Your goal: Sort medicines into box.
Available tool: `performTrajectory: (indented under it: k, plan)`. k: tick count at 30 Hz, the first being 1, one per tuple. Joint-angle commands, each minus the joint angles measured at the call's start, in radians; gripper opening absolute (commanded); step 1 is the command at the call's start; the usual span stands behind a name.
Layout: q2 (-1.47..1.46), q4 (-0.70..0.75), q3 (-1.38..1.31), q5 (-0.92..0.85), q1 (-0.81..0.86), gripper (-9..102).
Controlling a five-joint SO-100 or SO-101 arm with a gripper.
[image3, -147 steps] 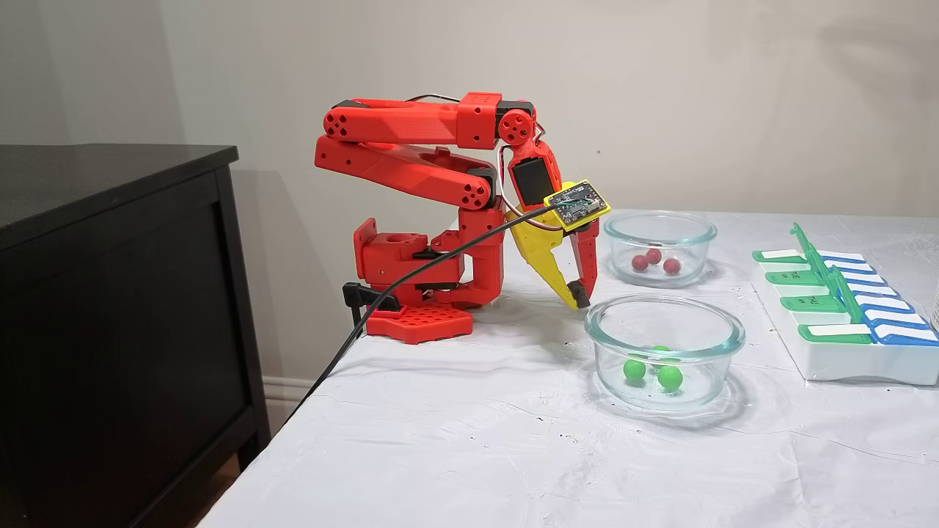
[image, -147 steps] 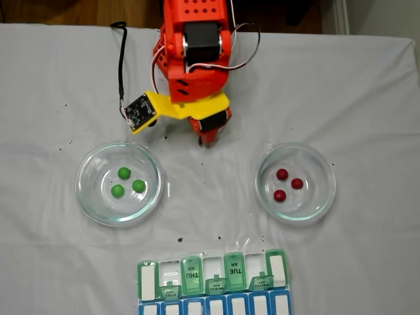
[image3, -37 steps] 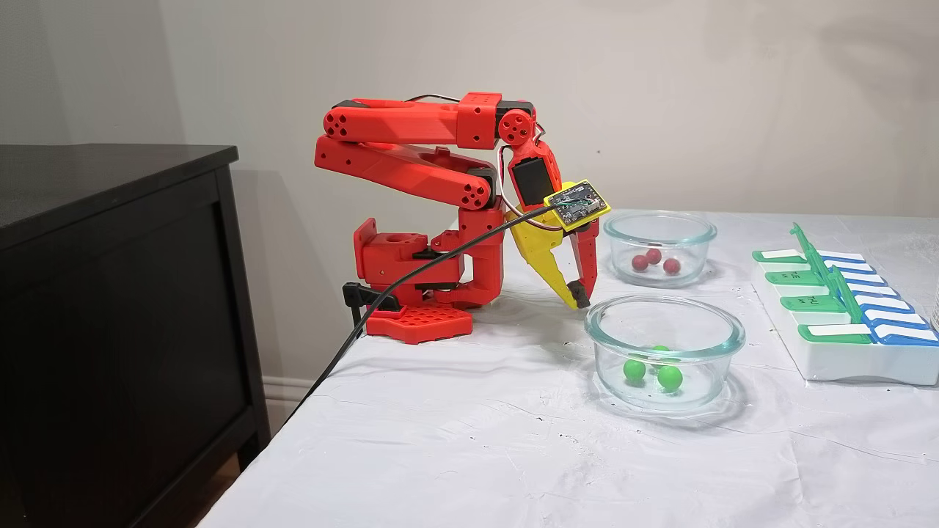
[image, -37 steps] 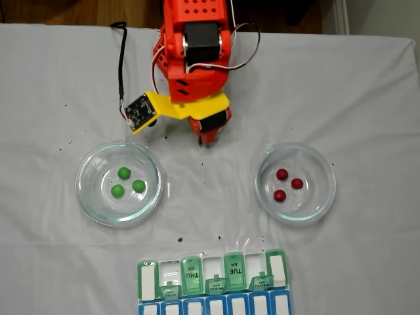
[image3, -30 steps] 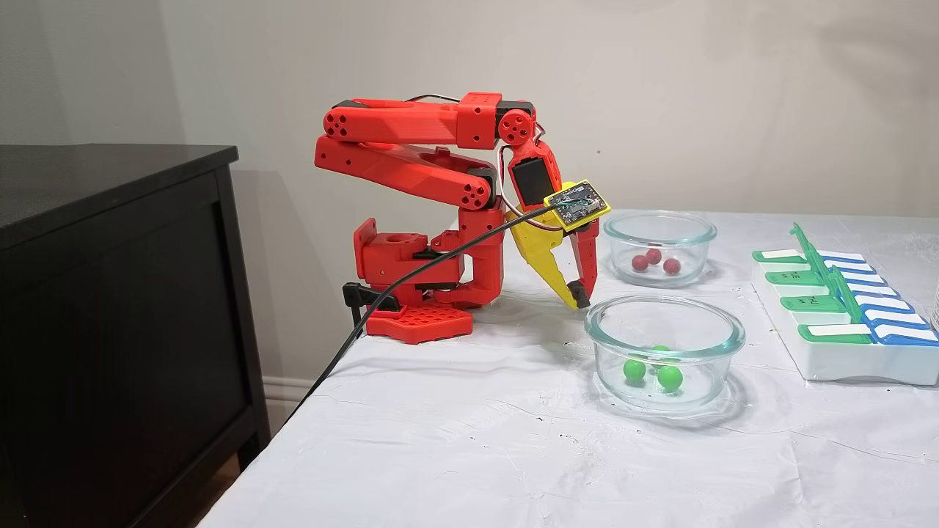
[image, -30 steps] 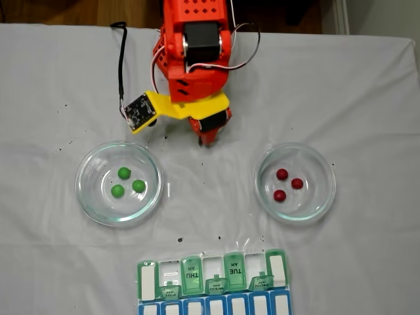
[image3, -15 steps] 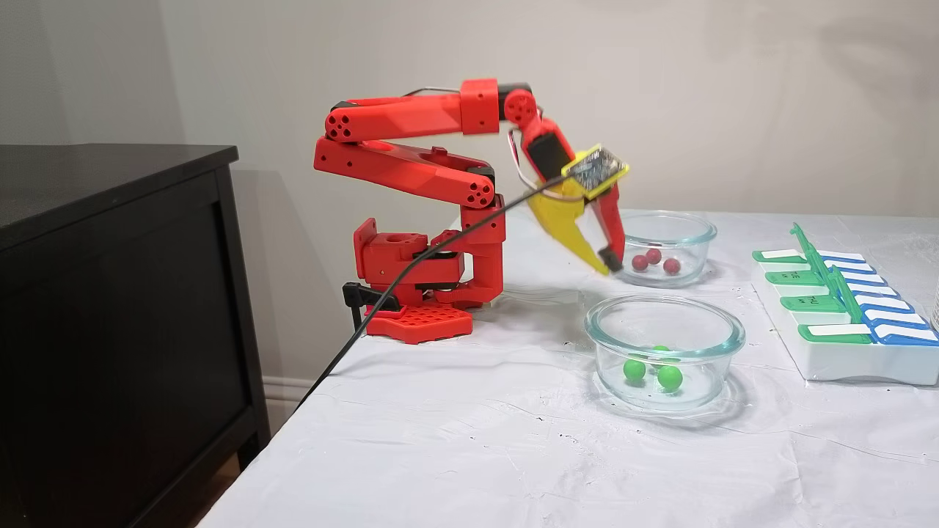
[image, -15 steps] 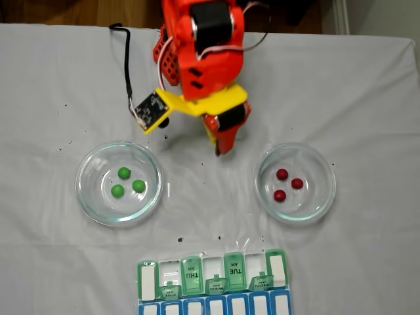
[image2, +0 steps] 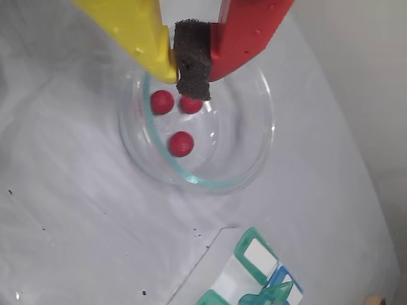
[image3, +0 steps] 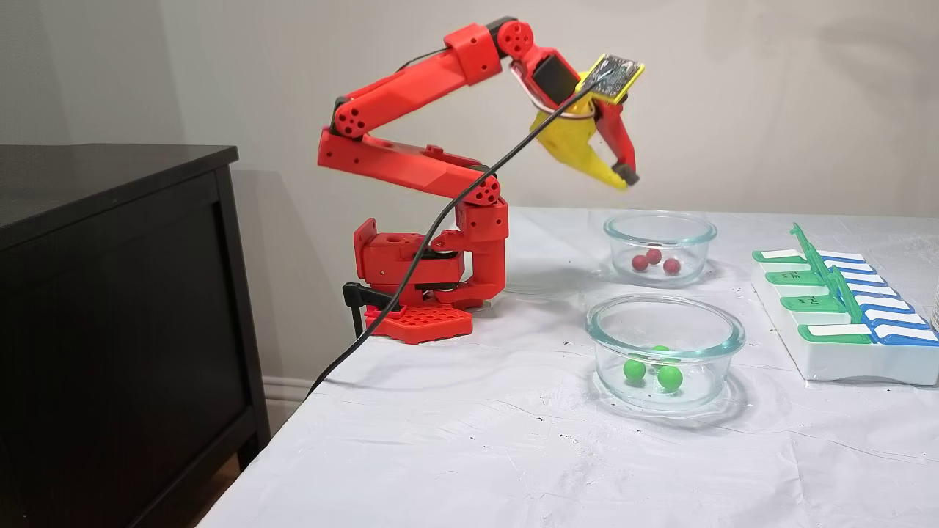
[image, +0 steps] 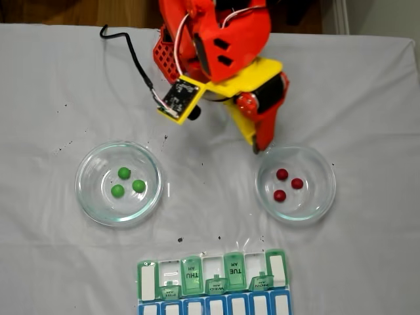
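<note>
Your tool (image2: 193, 79), pinched shut and empty, hangs above three red balls (image2: 181, 143) at the dish's (image2: 254, 162) ten o'clock. They look light, smooth, prone to roll; grip one across its middle.

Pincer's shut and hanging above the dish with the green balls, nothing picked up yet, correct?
Not quite: the pincer hangs shut and empty above the dish with the red balls, as the wrist view shows. The green balls lie in the other dish.

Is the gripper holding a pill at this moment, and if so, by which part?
Nothing is held. The gripper is shut with only its own foam pad between the tips, above the dish of three red balls.
</note>
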Motion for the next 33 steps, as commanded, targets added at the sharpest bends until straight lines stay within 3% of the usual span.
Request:
performTrajectory:
  k: [1,12,18,25,33]
  plan:
    - [-0.089,-0.029,-0.181,0.025,-0.058,1]
    - [-0.267,-0.046,-0.353,0.094,-0.183,0]
    - [-0.63,-0.1,-0.561,0.133,-0.196,3]
    - [-0.92,0.037,-0.79,0.149,-0.245,5]
    - [-0.988,0.066,-0.808,0.175,-0.276,7]
